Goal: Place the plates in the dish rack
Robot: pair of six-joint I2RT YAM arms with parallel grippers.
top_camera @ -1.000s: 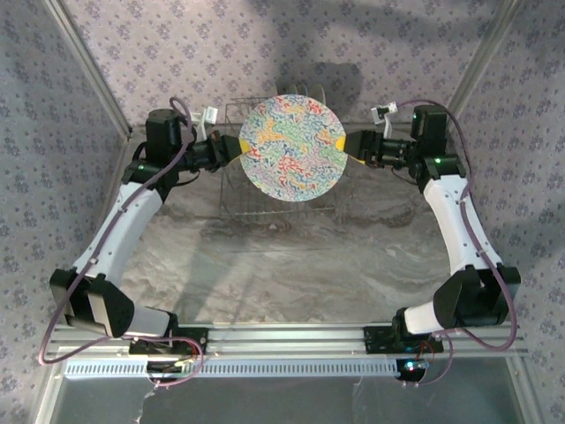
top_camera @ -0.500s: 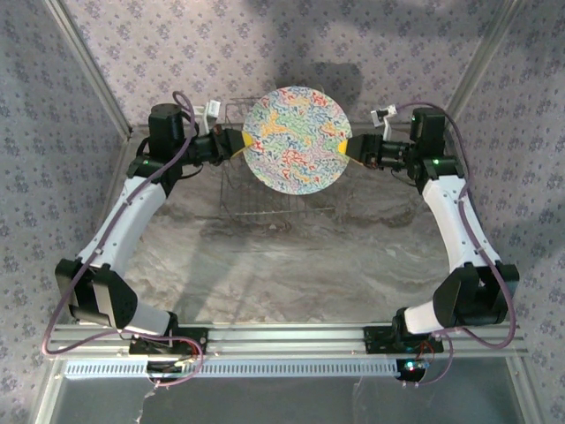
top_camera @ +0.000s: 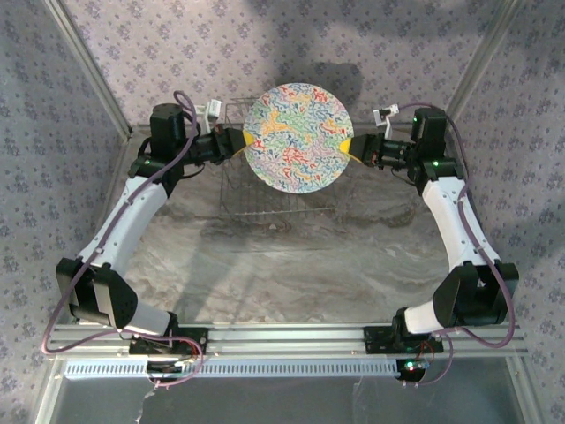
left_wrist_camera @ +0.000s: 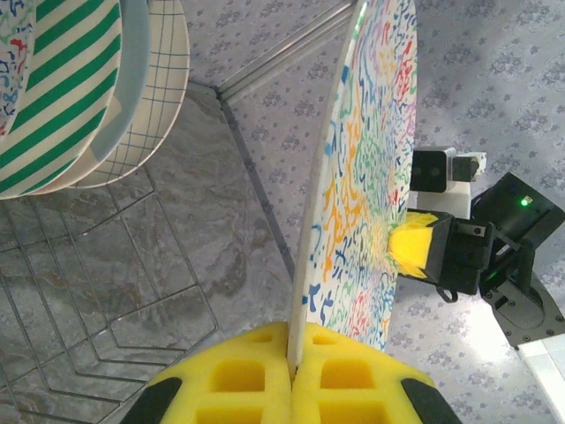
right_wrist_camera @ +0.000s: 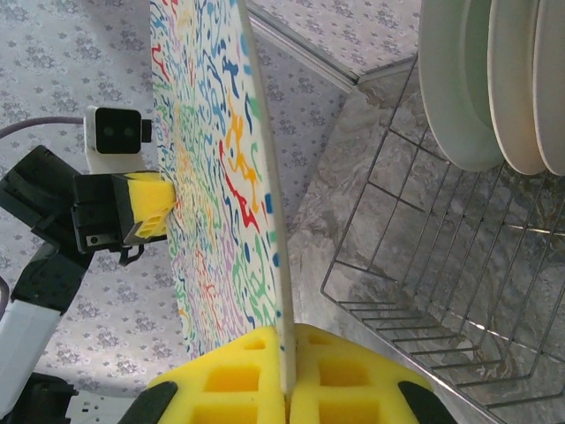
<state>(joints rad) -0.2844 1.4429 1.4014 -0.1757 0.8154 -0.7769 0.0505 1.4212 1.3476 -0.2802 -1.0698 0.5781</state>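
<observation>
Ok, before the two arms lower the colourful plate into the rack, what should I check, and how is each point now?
1. Hold of the left gripper on the colourful plate: ok, shut on its edge.
2. Hold of the right gripper on the opposite edge: ok, shut.
3. Plate upright, on edge: ok.
4. Gap to the loaded plates: ok, they are apart.
5. Free wires in the rack on the near side of those plates: ok.
6. Plate lined up with one slot: cannot tell.
</observation>
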